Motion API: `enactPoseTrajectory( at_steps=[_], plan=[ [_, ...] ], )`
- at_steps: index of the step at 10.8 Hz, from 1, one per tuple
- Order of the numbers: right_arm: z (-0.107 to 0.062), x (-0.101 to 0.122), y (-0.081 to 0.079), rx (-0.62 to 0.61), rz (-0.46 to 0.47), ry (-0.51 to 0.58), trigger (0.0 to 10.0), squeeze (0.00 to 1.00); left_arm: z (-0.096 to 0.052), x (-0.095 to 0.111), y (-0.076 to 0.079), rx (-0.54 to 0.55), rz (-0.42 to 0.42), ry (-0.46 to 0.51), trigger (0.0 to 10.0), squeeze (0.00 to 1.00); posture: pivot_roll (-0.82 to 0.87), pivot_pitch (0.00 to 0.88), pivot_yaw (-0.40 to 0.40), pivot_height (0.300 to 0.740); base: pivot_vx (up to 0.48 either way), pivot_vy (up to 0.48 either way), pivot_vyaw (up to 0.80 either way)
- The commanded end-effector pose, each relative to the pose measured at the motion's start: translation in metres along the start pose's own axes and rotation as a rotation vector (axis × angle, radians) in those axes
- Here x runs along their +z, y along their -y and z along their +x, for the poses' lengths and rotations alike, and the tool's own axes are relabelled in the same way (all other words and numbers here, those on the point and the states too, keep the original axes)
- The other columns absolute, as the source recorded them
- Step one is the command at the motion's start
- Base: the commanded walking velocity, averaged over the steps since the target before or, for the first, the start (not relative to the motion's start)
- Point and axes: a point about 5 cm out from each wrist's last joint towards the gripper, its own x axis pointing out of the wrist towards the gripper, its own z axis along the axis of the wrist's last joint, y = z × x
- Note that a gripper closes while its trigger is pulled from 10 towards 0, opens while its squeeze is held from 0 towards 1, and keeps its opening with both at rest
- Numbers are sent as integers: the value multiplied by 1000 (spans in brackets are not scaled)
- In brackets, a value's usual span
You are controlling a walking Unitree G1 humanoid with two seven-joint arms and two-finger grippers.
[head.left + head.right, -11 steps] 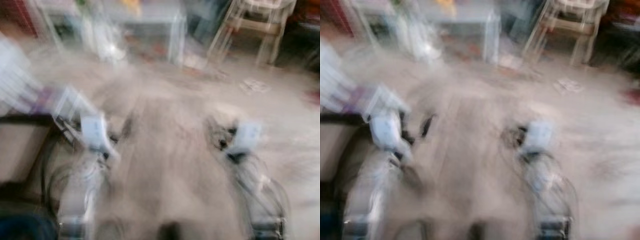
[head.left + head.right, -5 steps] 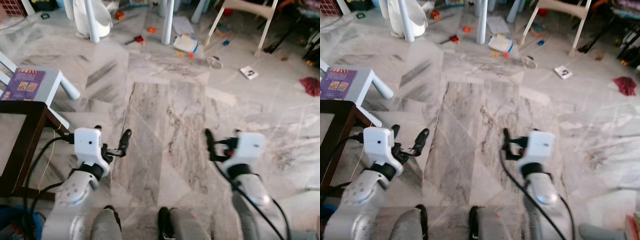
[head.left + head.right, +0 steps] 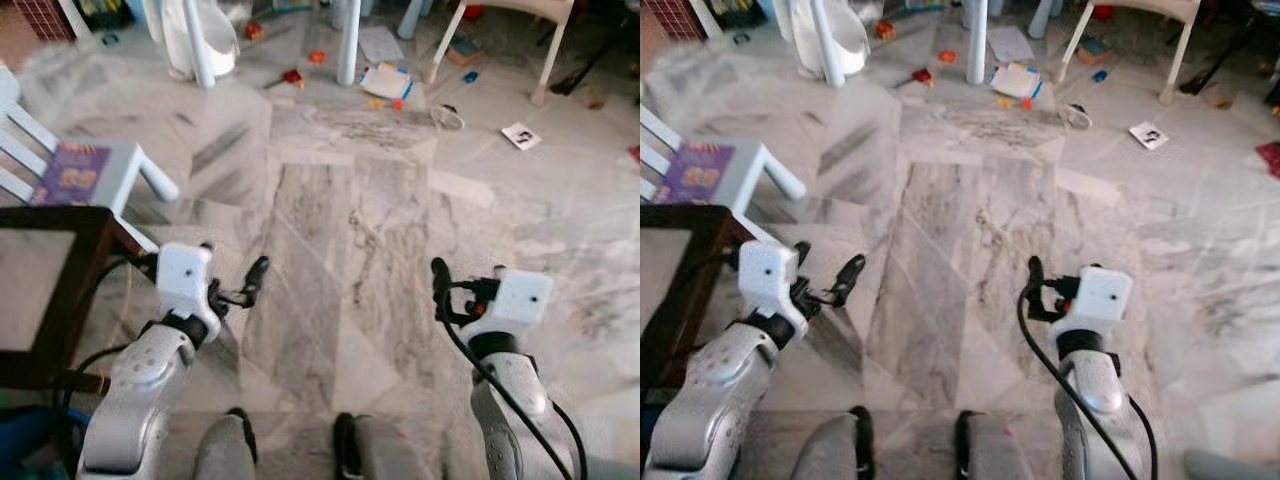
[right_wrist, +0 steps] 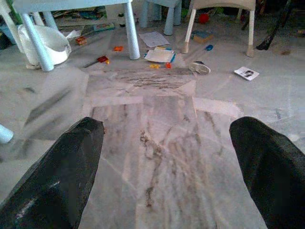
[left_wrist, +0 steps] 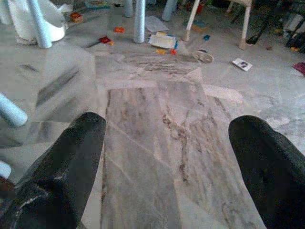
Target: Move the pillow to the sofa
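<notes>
Floor [image 3: 340, 250]: grey-veined marble slabs, glossy, spreading across the whole room; a darker panel runs up the middle between the two arms.
Dark table [image 3: 60, 290]: brown wooden frame with a pale top, at the robot's left, close by the left arm.
White chair [image 3: 90, 165]: small, pale, just beyond the dark table, with a purple book [image 3: 72, 172] lying on its seat.
Beige chair [image 3: 545, 40]: far right, only its legs and seat edge in view.
White tub [image 3: 200, 40]: far left, beside pale blue table legs [image 3: 348, 40].
Clutter: papers [image 3: 385, 80], small red and orange toys [image 3: 292, 76] and a card [image 3: 521, 135] scattered on the far floor.
Left gripper [image 5: 167, 143]: held out high over the floor, fingers [image 5: 71, 162] wide apart, nothing between them.
Right gripper [image 4: 167, 143]: likewise forward over the floor, fingers [image 4: 267, 162] spread, holding nothing.
Pillow: cannot tell where it is.
Sofa: cannot tell either.
</notes>
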Motion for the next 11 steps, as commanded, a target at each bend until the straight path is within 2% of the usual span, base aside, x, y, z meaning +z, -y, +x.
enactPoseTrajectory(
  at_steps=[1,2,4,5,6,7,9,10,11],
  plan=[
    [-4,-4,12,-42,-23,-6,10000,0,-4,-6,-3,27,-7,1,10000,0,-35,113,10,740,0,0,-800],
    [-4,-9,18,-58,-38,-7,10000,0,-2,-11,-4,60,-30,18,10000,0,-34,76,-2,740,0,0,-800],
    [-7,-17,15,-44,-30,-15,10000,0,2,-14,-7,84,-17,45,10000,0,-33,27,-29,740,0,0,0],
    [-2,-15,0,48,-36,-8,10000,0,14,-5,-2,101,4,74,10000,0,-25,47,-42,740,0,0,0],
    [6,-12,-5,85,-54,3,10000,0,20,2,11,21,24,80,10000,0,-7,70,-61,740,0,0,0],
    [2,-11,-6,103,-43,11,10000,0,15,5,17,-16,36,105,10000,0,-22,86,-56,740,0,0,0],
    [-20,-19,1,85,-58,-19,10000,0,3,-24,24,-12,55,31,10000,0,-38,103,-60,740,0,0,0],
    [-30,-31,-1,85,-58,-76,10000,0,-13,-45,31,-56,65,-46,10000,0,-37,128,-86,740,0,0,0],
    [-27,-38,-7,107,-69,-92,10000,0,-16,-55,26,-61,89,-82,10000,0,-37,140,-75,740,0,0,0]
  ],
)
